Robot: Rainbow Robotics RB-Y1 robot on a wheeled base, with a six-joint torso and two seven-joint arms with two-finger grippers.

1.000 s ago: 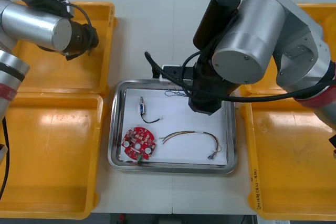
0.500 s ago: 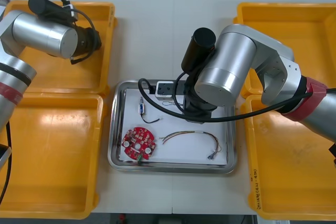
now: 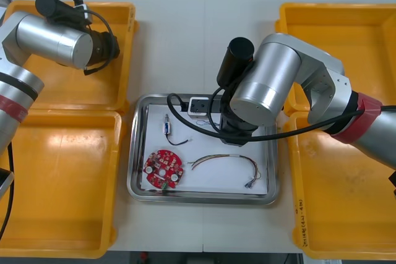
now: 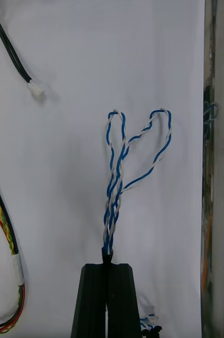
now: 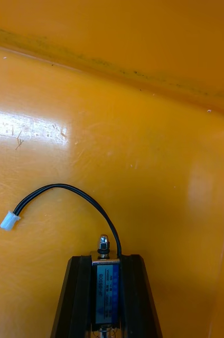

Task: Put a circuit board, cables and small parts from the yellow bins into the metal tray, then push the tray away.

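In the left wrist view my left gripper (image 5: pixel 105 260) is shut on a small metal part (image 5: pixel 105 289), low over the orange bin floor (image 5: pixel 143 132). A black cable (image 5: pixel 70 193) with a white plug arcs away from that part. From the front, this arm reaches into the far left yellow bin (image 3: pixel 127 23). My right gripper (image 4: pixel 108 266) is shut on the twisted blue and white cable (image 4: pixel 123 158), whose loops lie on the white inside of the metal tray (image 3: pixel 201 198). The right arm hides that gripper in the front view.
The tray also holds a round red circuit board (image 3: pixel 163 168), a red and yellow cable (image 3: pixel 229 162) and a small metal part with a black cable (image 3: pixel 167 127). The near left bin (image 3: pixel 62 183) and both right bins (image 3: pixel 346 202) look bare.
My left gripper has gone from open to shut on the small metal part in the far left bin. The right arm has come down lower over the tray, still holding the blue and white cable.
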